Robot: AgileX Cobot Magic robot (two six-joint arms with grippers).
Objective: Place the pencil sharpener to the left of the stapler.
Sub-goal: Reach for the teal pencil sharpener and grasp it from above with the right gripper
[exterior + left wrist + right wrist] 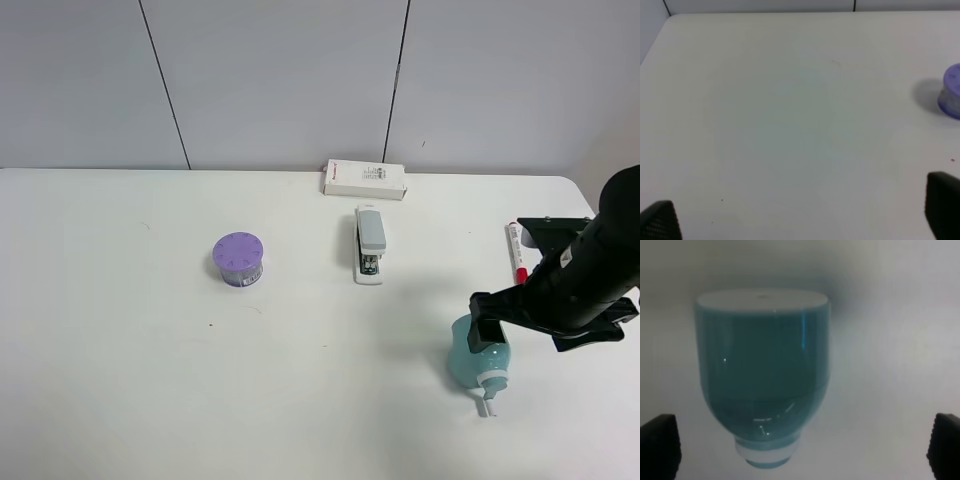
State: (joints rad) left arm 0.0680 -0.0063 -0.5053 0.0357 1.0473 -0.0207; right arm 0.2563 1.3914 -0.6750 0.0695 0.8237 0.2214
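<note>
I work at a bare test bench: a plain white table [150,380] against grey wall panels [280,80]. Office supplies lie on it: a stapler [370,243], a white box with red print [364,179] and a marker [516,250].

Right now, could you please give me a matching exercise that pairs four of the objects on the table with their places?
Things:
1. pencil sharpener
2. stapler
3. purple cylinder
4. white box

Places:
A. farthest back
B. farthest left
C. farthest front, on the right side
D. just in front of the white box

Pairs: 1-C, 2-D, 3-B, 4-A
</note>
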